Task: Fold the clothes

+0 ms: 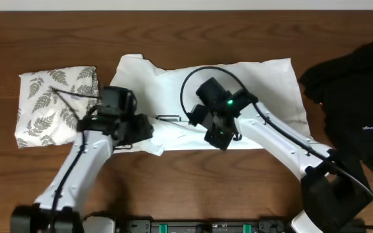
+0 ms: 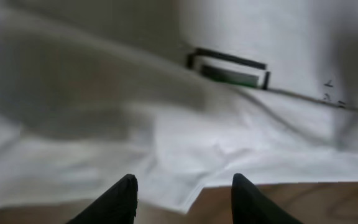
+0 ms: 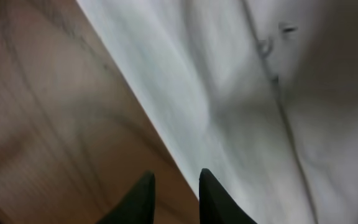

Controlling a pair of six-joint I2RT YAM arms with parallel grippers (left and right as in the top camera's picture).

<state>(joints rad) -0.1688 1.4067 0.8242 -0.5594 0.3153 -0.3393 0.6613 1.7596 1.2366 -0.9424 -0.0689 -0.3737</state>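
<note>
The white cotton T-shirt with a green pixel graphic (image 1: 264,84) is spread on the brown wooden desk (image 1: 193,26), its long axis running left to right across mid-frame. Its lower hem lies beneath both tools. The left tool (image 2: 182,193) is parted and empty at the lower-left corner. The right tool (image 3: 174,190) is narrowly parted, with nothing gripped.

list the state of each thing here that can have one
white T-shirt: spread wide, wrinkled, not yet a compact fold
fern-print cloth: folded, lying left of the white T-shirt
black garment: unfolded, heaped at the right
left gripper: open, empty, over the white T-shirt's near edge
right gripper: narrowly open, empty, at the white T-shirt's edge
</note>
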